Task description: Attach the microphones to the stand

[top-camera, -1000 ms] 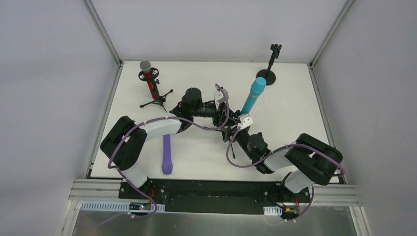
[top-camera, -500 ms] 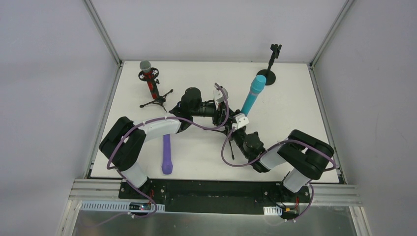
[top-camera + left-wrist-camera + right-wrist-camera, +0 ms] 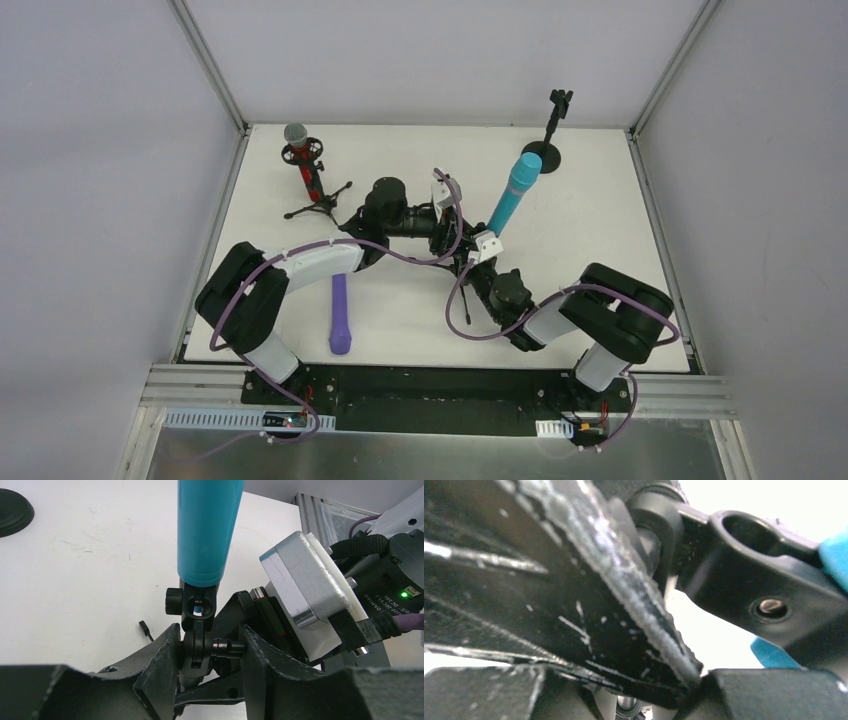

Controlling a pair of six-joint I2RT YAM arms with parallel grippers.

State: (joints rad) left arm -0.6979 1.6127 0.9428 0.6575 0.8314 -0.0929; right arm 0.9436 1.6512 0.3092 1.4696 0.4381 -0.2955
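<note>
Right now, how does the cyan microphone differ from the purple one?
The cyan microphone sits clipped in a stand, tilted upward; the purple microphone lies flat on the table, in no stand. The cyan one stands mid-table; the purple one lies near the front edge. Both are slim, single-coloured stick microphones.

On your white table (image 3: 600,240): purple mic (image 3: 340,315) lying near-left of the left gripper (image 3: 210,652), centre stand (image 3: 196,642) right at it, tripod stand (image 3: 318,205) far-left, round-base stand (image 3: 546,155) beyond-right.
</note>
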